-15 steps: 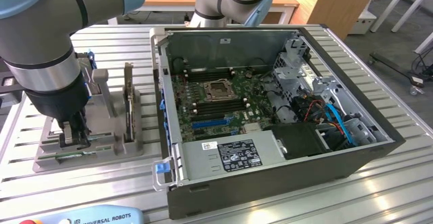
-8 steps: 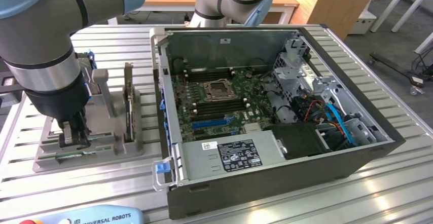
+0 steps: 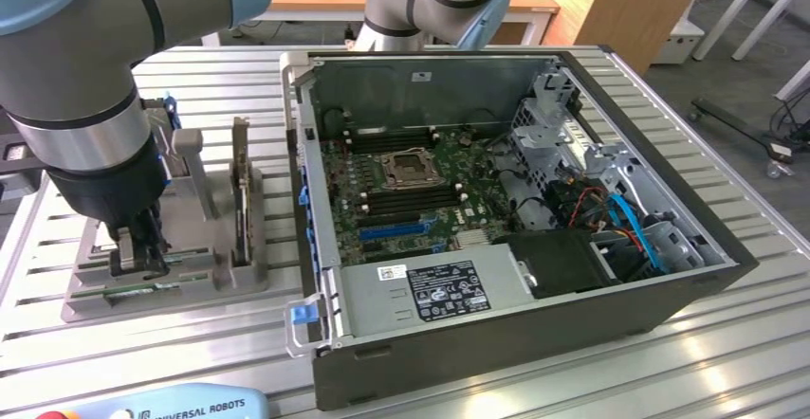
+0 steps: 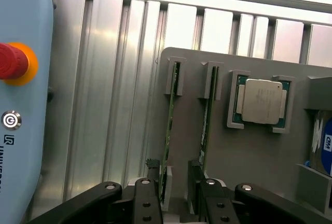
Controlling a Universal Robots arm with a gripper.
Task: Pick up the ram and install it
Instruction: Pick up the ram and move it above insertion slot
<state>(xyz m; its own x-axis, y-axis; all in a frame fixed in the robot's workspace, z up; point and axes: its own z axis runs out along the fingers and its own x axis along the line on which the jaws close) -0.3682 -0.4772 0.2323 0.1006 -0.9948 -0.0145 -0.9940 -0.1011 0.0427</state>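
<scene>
Gripper (image 4: pixel 174 189): fingers apart, low over the grey holder (image 4: pixel 249 156) on the slatted worktop (image 4: pixel 104 79), one on each side of the ram (image 4: pixel 168 125). Ram: edge-up in its holder slot, beside a second stick (image 4: pixel 207 115) and the silver processor (image 4: pixel 262 101). Open computer case (image 3: pixel 506 201) nearby.

Counted on the tabletop (image 4: pixel 104 89): seven kinds of thing

Two ram sticks (image 4: pixel 169 115) (image 4: pixel 208 107), one silver processor chip (image 4: pixel 262 101), one dark expansion card (image 3: pixel 241 187) and one part with a blue label, all in one grey holder (image 4: pixel 249 156); one open computer case (image 3: pixel 506 343); one pale blue pendant (image 4: pixel 26 105) with one red button (image 4: pixel 11 60).
</scene>
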